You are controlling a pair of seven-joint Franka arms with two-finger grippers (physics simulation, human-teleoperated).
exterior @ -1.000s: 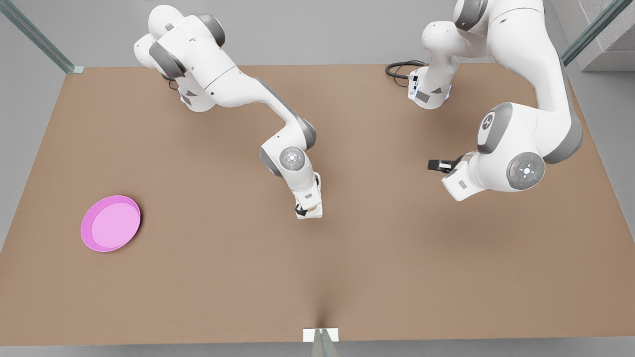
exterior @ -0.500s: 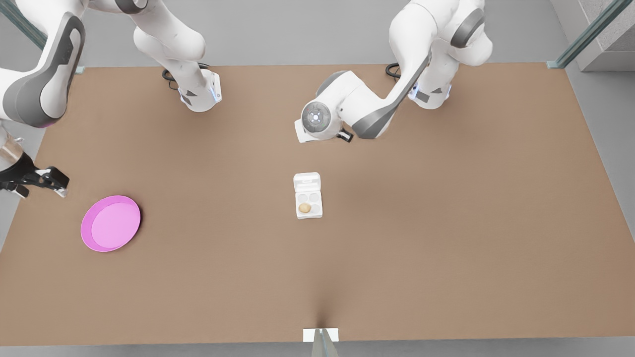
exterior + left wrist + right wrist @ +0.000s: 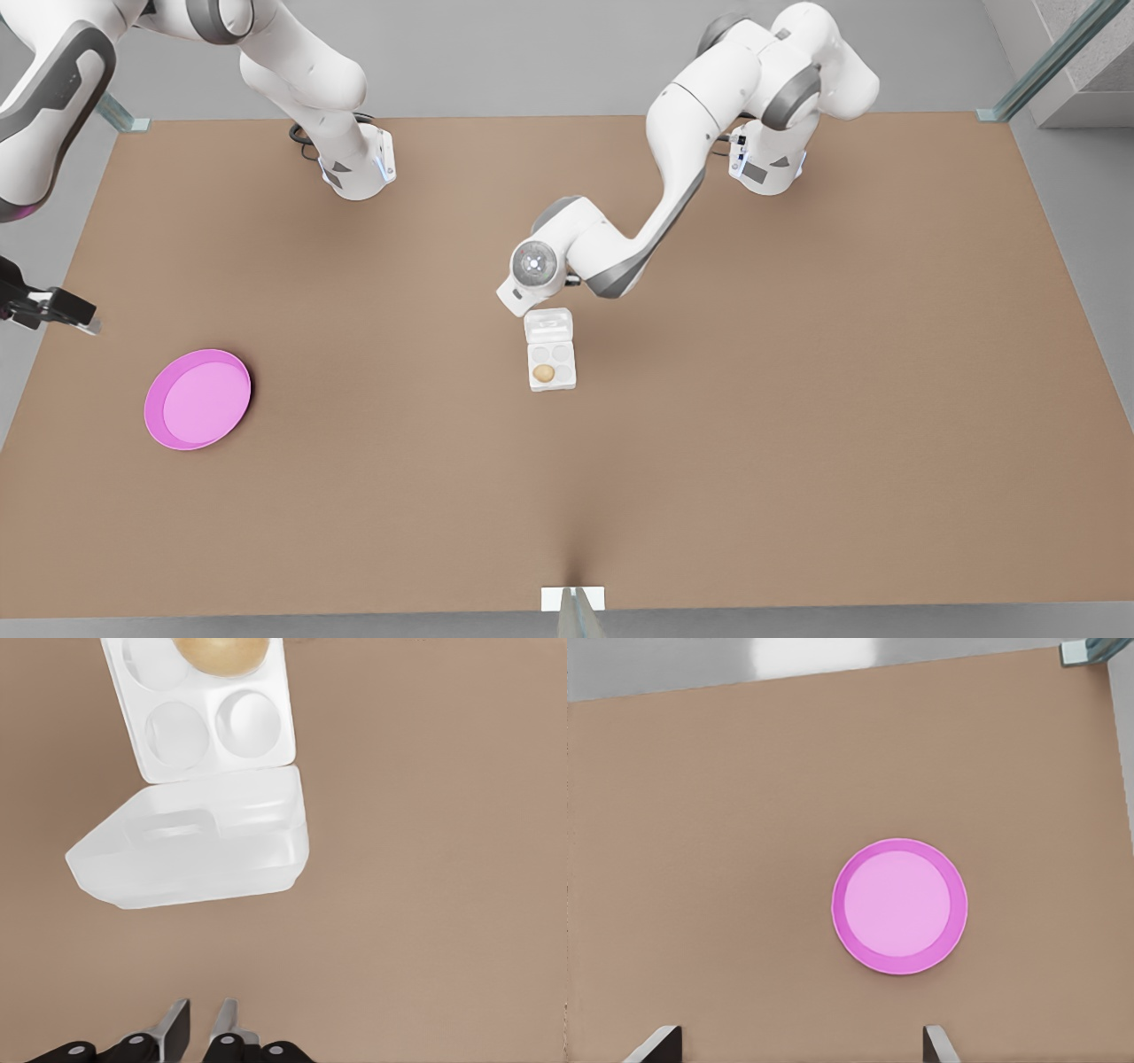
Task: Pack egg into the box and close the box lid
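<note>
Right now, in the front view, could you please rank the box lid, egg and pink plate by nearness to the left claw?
1. box lid, beside the left claw.
2. egg, in the box.
3. pink plate, front view's far left.

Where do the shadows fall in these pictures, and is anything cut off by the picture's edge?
Front view: soft, blurred shadows lie on the table under both arms and beside the pink plate; lighting is even, with no glare. Left wrist view: the box lid looks stretched, and the egg is cut off by the edge. Right wrist view: a pale bright patch beyond the table.
</note>
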